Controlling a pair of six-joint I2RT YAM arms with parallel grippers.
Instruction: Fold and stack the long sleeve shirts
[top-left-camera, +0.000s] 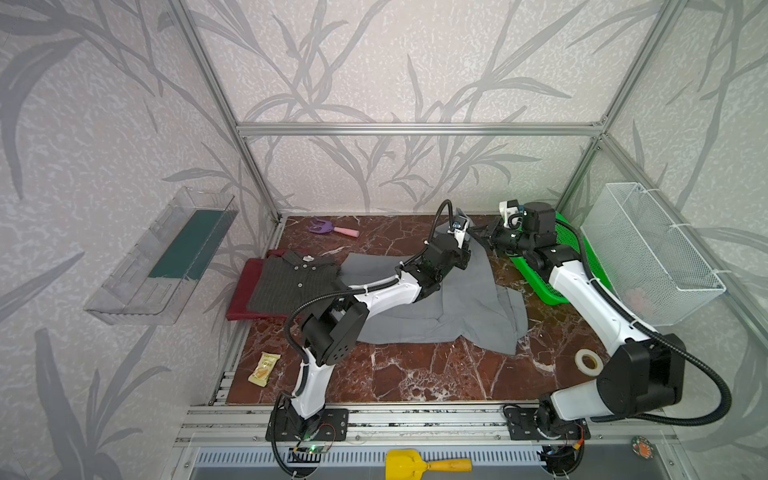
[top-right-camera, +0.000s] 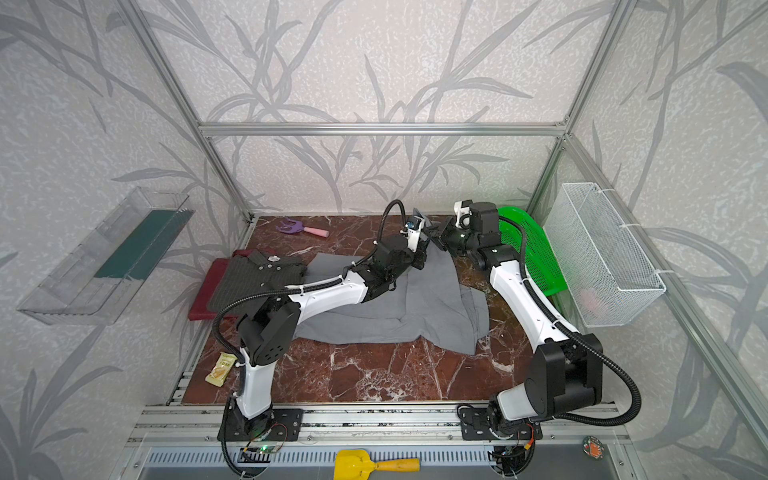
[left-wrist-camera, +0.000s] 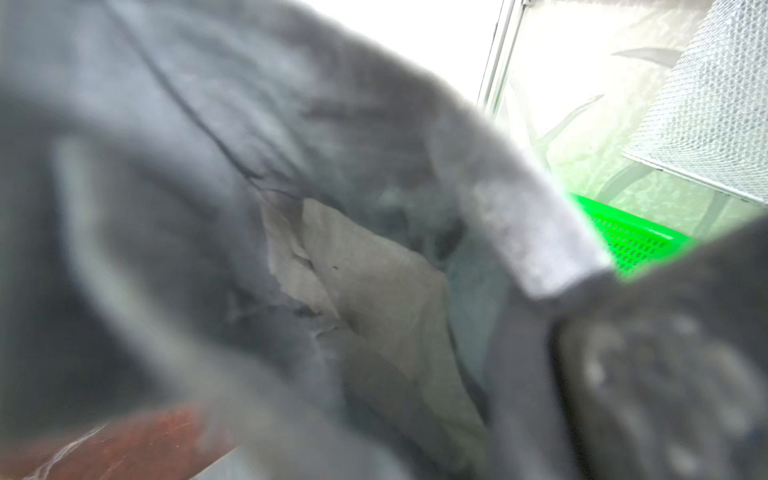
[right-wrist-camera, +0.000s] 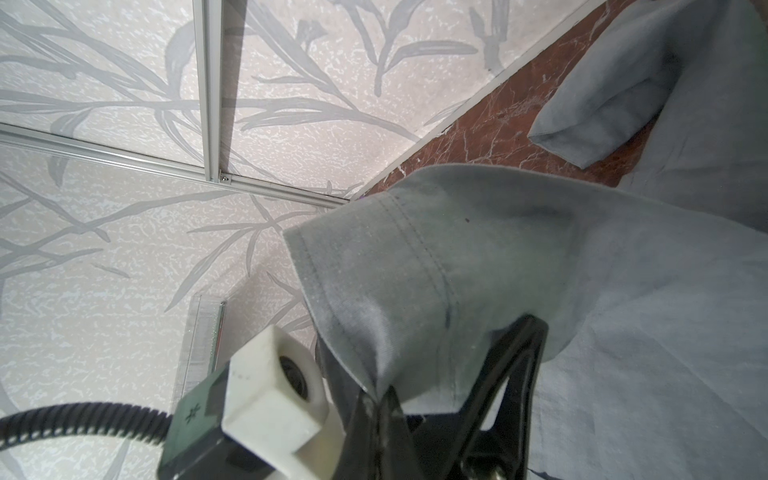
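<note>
Reader: Shirts first, where do they lie?

Describer: Three are on the red-brown marble table (top-left-camera: 415, 374). The light grey shirt (top-left-camera: 465, 307) is spread rumpled over the middle, with one loose end trailing toward the near right. At the far left a dark pinstriped shirt (top-left-camera: 291, 282) sits folded, collar up, on a folded maroon shirt (top-left-camera: 243, 291). The maroon one's edge shows along the left and near sides. The grey shirt's left edge comes just beside the pinstriped one.

Reader: And the pincers?

Describer: In both top views they meet at the far edge of the light grey shirt, just beside each other. The right pincer (top-left-camera: 480, 230) reaches in from the right, past a green basket (top-left-camera: 540, 286). Its wrist view shows the black fingers (right-wrist-camera: 528, 345) clamped tight on a hemmed, stitched corner of the grey cloth. That corner is held up off the table and droops over them. The left pincer (top-left-camera: 466, 254) comes across the shirt from the near left, tipped down onto the same far edge. Its wrist view is blurred and filled with grey cloth close to the lens. I cannot tell how far its jaws stand apart, or whether they hold anything.

Reader: What about the rest of that shirt?

Describer: Away from the raised corner it lies on the marble, under the left arm
</note>
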